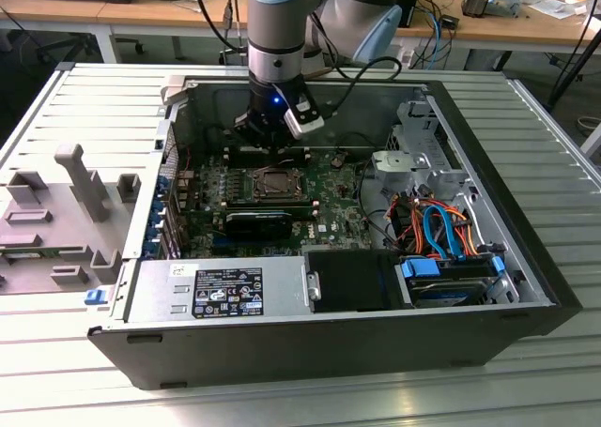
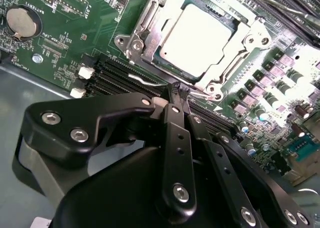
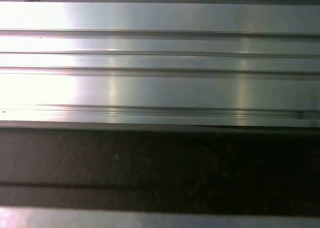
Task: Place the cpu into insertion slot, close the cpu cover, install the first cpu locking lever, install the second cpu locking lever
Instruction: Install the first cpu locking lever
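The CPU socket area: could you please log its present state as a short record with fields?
cpu: seated in the insertion slot, metal top showing
cpu cover: down around the cpu
locking lever: thin wire beside the slot; latching unclear
gripper: jaws close together, tips by the slot's edge, over the motherboard

A black label (image 1: 228, 293) with white print and small symbols lies on the grey power supply (image 1: 216, 291), along the near edge of the computer case (image 1: 329, 347) in the exterior view. Its wording is too small to make out. A small white sticker (image 1: 178, 270) sits just beside it toward the exterior view's left, equally illegible. In the second wrist view, fine white lettering runs over the green motherboard (image 2: 65, 32) around the coin battery (image 2: 23, 21). The cpu (image 2: 197, 40) top is washed out by glare.
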